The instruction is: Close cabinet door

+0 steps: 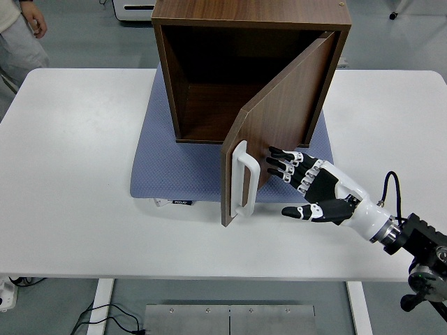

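White table (84, 209) carries a blue mat (188, 167), and on the mat stands a brown wooden cabinet (251, 28), its open front facing the near edge. Its door (276, 122), hinged on the right side, stands about half open, angled across the opening, with a white handle (241, 178) near its free edge. Right hand (311, 192) reaches in from the lower right, fingers (279, 162) spread and holding nothing, their tips at the door's outer face just right of the handle. At the upper left corner a person (17, 35) stands beside the table.

Black-and-white right hand (316, 192), black cable.
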Robot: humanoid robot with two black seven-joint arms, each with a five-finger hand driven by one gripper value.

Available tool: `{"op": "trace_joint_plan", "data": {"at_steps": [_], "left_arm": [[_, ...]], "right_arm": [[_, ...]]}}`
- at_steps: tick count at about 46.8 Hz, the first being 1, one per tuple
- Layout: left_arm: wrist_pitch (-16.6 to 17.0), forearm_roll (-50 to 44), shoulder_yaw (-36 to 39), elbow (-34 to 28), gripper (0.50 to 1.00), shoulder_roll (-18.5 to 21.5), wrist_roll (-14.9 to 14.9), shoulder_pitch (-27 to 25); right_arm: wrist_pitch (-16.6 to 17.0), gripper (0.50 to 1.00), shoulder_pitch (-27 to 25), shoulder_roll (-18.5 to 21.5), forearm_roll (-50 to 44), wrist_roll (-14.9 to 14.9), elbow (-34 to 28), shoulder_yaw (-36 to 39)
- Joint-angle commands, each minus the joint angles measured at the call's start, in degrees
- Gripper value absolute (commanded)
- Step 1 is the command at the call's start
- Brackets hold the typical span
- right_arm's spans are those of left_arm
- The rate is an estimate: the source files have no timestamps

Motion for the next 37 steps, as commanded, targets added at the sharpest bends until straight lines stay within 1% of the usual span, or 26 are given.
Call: {"op": "trace_joint_plan", "data": {"at_steps": [1, 9, 20, 37], "left_arm": [[0.0, 0.0, 0.0, 0.0, 1.0, 0.0, 0.0, 0.0], [0.0, 0.0, 0.0, 0.0, 1.0, 0.0, 0.0, 0.0], [0.0, 0.0, 0.0, 0.0, 1.0, 0.0, 0.0, 0.0], [0.0, 0.0, 0.0, 0.0, 1.0, 0.0, 0.0, 0.0]], "right_arm": [[0.0, 1.0, 2.0, 0.9, 0.2, -0.1, -0.4, -0.7], [-0.1, 1.0, 5.7, 3.1, 0.7, -0.2, -3.7, -3.0], [0.0, 1.0, 8.5, 6.4, 0.9, -0.6, -7.1, -4.6], [0.1, 1.0, 12.8, 8.9, 0.9, -0.7, -12.1, -8.0]]}}
